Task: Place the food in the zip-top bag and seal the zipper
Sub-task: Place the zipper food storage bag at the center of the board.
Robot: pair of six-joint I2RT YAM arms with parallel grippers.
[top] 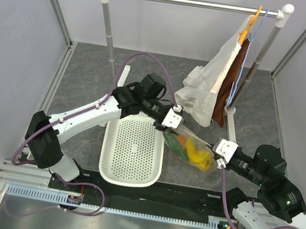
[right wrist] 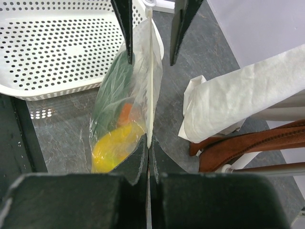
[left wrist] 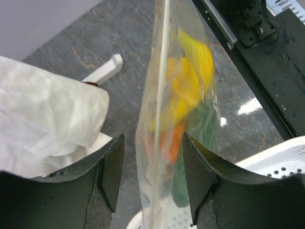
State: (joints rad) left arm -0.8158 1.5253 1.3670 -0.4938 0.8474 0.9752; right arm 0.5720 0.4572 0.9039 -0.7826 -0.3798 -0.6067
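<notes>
I pinch the zipper (right wrist: pixel 149 81) with my right gripper (right wrist: pixel 148 145), my left gripper (left wrist: pixel 152 162) open around it, food inside the zip-top bag (top: pixel 191 149) beside the basket (top: pixel 133 149); next I squeeze it shut.

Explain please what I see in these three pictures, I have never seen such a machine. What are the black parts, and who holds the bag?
These are two robot arms fixed at the near edge of a table. One picture looks down from above; the other two come from small cameras on each wrist, so the black shapes are each arm's own fingers.

The right claw is shut on one end of the zipper of the zip-top bag, holding it up. The left claw is open, its fingers either side of the bag's other end. The food is already inside.

Also there: a white basket, and cloths on a rail.
</notes>
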